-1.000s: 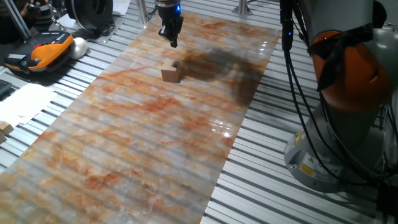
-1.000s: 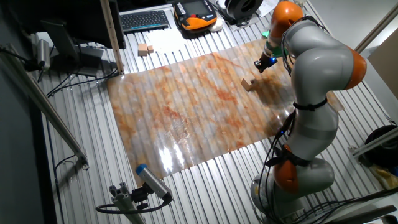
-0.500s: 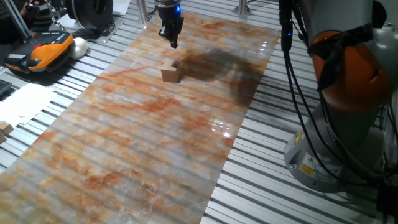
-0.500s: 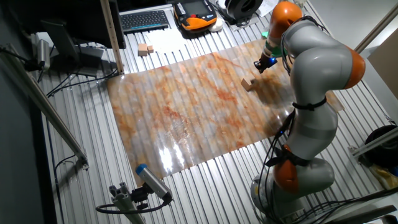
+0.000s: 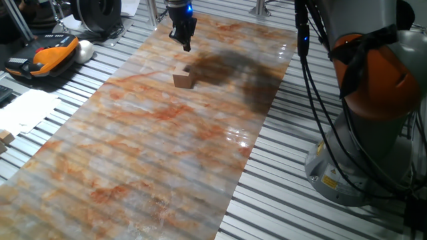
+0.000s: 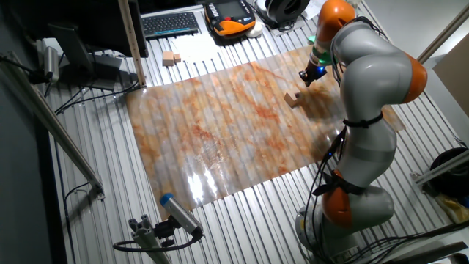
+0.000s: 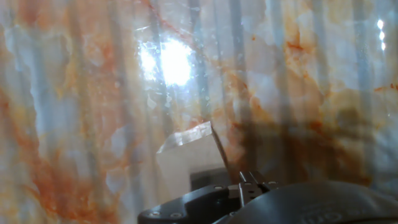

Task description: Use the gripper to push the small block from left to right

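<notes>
The small block (image 5: 183,77) is a light-tan wooden cube on the marbled orange-and-grey mat (image 5: 153,147), near its far end. The gripper (image 5: 186,47), a black claw with a blue light above it, hangs just beyond the block, a little above the mat and apart from it. Its fingers are close together with nothing between them. In the other fixed view the gripper (image 6: 305,78) is up and to the right of the block (image 6: 292,99). In the hand view the block (image 7: 186,155) lies just ahead of the gripper's dark body, left of its fingertips (image 7: 252,179).
An orange-and-black handheld device (image 5: 47,57) lies on the slatted table left of the mat. The grey-and-orange robot body (image 5: 373,100) with hanging cables stands at the right. A keyboard (image 6: 170,23), white paper (image 5: 27,110) and spare wooden blocks (image 6: 171,59) lie off the mat.
The gripper and the block keep their places. The arm's hanging cables at the top right have shifted slightly left.
</notes>
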You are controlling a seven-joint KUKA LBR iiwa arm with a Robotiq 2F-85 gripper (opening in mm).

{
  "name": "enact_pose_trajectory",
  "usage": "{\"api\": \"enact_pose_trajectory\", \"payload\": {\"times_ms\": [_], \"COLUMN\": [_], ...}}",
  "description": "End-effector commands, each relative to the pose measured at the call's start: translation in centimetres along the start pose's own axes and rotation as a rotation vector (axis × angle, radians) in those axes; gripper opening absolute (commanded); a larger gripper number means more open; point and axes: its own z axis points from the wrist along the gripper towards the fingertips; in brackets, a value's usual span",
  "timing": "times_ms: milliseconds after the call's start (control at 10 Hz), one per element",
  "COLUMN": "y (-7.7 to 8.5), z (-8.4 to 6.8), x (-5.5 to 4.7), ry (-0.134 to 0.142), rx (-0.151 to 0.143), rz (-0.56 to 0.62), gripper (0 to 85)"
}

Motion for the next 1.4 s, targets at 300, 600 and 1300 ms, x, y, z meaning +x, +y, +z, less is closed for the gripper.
{"api": "enact_pose_trajectory", "payload": {"times_ms": [300, 600, 1300], "y": [0.00, 0.00, -0.12], "z": [0.01, 0.01, 0.25], "x": [0.00, 0.00, -0.17], "ry": [-0.038, -0.063, -0.058], "rx": [0.019, 0.033, 0.045], "rz": [-0.014, -0.067, -0.057], "gripper": [0.0, 0.0, 0.0]}}
